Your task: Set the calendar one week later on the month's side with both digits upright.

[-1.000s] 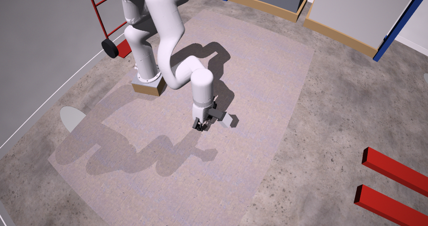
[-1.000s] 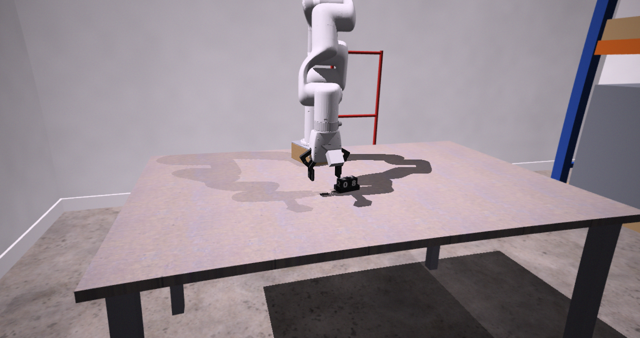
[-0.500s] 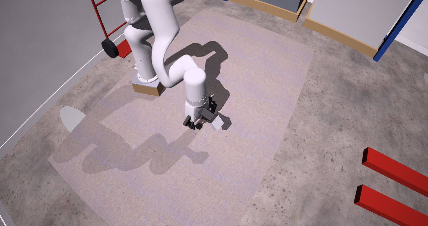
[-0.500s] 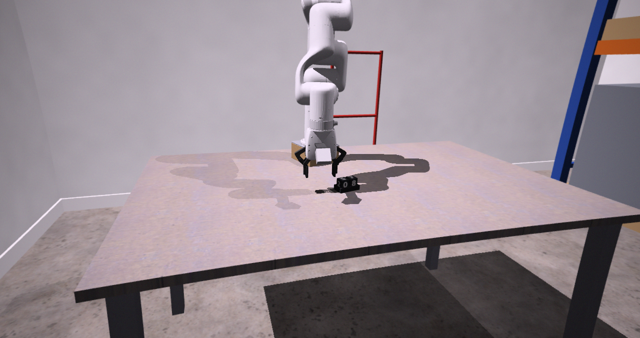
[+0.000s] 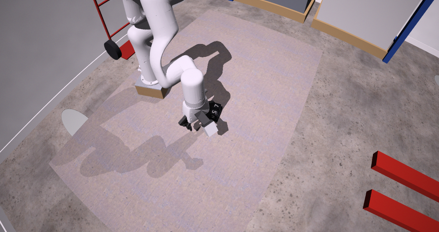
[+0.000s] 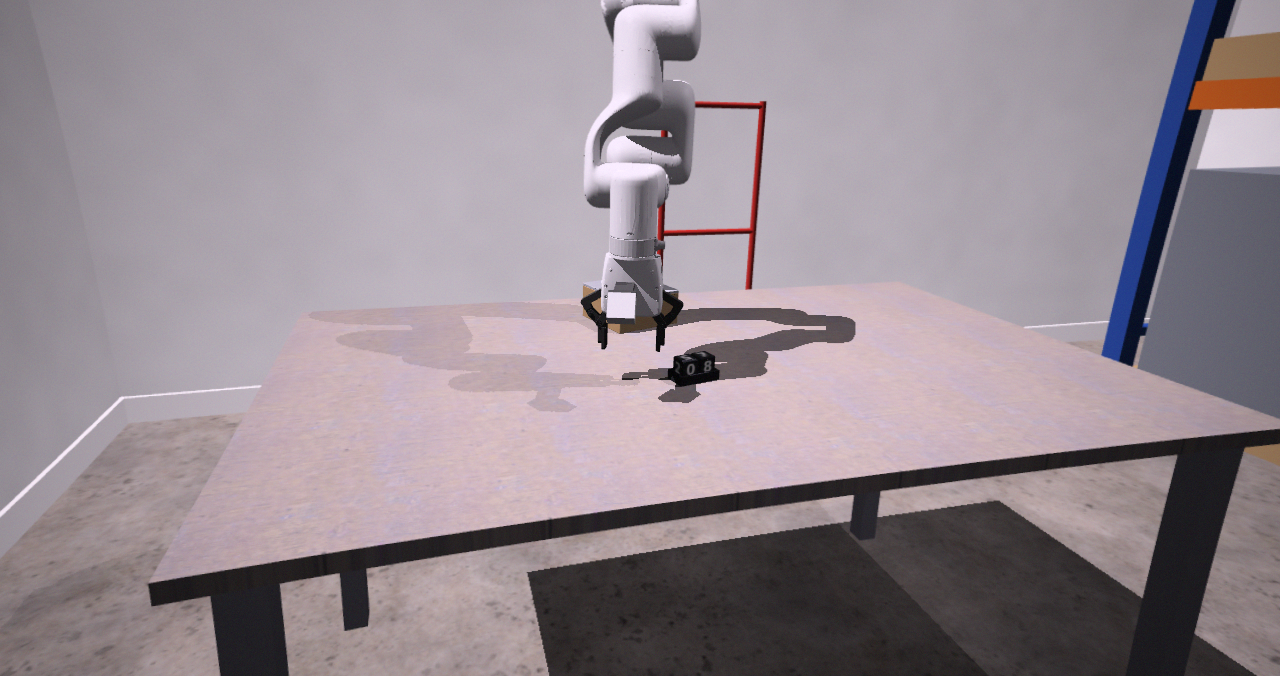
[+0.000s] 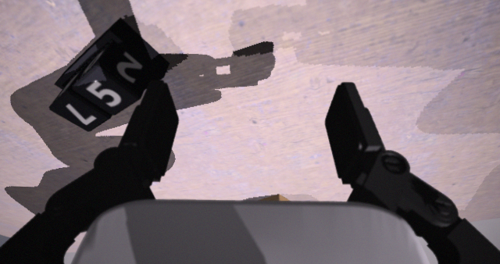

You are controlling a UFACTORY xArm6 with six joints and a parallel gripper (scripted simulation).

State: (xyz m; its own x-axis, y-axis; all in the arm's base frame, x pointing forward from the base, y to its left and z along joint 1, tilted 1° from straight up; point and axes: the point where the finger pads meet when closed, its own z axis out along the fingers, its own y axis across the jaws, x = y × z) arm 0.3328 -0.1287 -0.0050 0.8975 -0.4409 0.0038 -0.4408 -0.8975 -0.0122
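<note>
The calendar is a small black tray with two black cubes side by side (image 6: 694, 367), standing on the table. In the exterior view the cube faces towards the camera read 0 and 8. In the wrist view the calendar (image 7: 105, 76) lies at the upper left, turned at an angle, with 7 and 5 on the cubes' tops and a 2 on an end face. In the top view it (image 5: 215, 109) is partly hidden behind my wrist. I cannot make out the month's name. My gripper (image 6: 631, 341) is open and empty, above the table just beside the calendar; it also shows in the wrist view (image 7: 250, 92) and in the top view (image 5: 187, 124).
The arm's base stands on a wooden block (image 5: 149, 90) at the table's back edge. A red hand truck (image 5: 113, 43) stands behind it on the floor. Shelf racks (image 5: 362, 18) and red beams (image 5: 405, 175) lie off the table.
</note>
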